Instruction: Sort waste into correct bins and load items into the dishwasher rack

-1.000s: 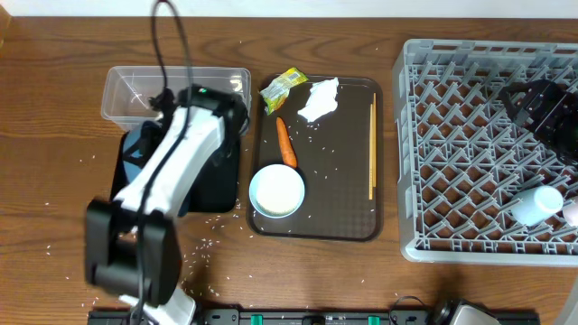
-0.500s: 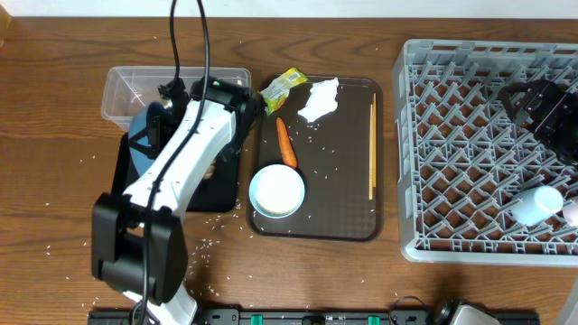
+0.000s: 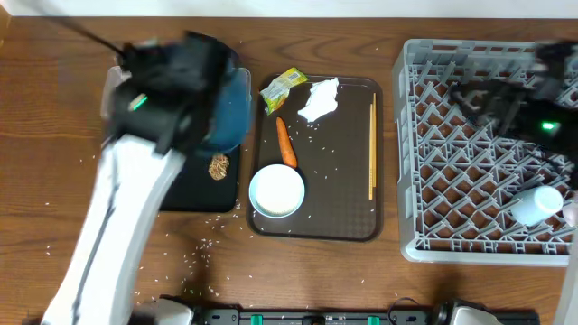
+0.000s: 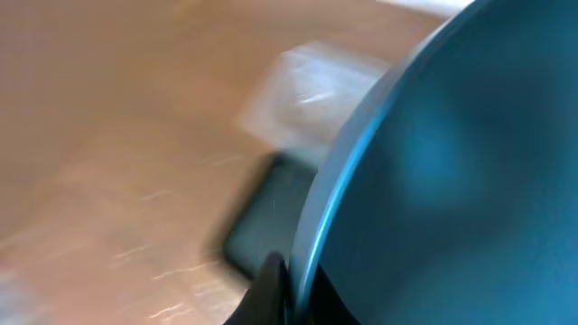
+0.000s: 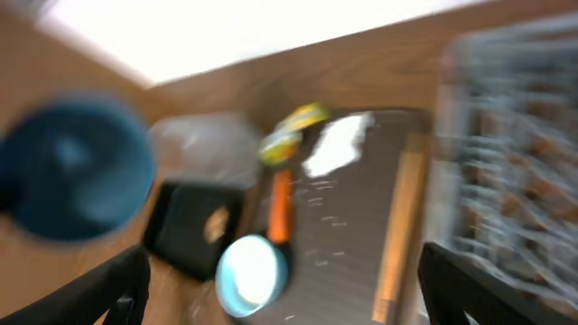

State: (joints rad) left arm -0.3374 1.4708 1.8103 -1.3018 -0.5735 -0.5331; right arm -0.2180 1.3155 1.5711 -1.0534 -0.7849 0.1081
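Observation:
My left gripper (image 4: 293, 293) is shut on the rim of the dark-blue round dish (image 3: 230, 108), held tilted above the black tray (image 3: 194, 194) and the clear tub (image 3: 117, 86). A brown food lump (image 3: 219, 166) lies in the black tray. The brown serving tray (image 3: 343, 217) holds the yellow-green wrapper (image 3: 283, 88), white tissue (image 3: 318, 99), orange carrot (image 3: 286, 143) and white bowl (image 3: 276, 190). My right gripper (image 5: 280, 289) is open and empty, above the grey rack (image 3: 433, 244), where a light-blue cup (image 3: 536, 204) lies. Both wrist views are blurred.
A pair of wooden chopsticks (image 3: 371, 149) lies along the right side of the brown tray. Loose white rice grains (image 3: 203, 246) are scattered on the wooden table in front of the trays. The rack fills the right side of the table.
My left arm has lifted the blue dish off the black tray and tilted it, baring the brown food lump. My right arm has moved left over the rack.

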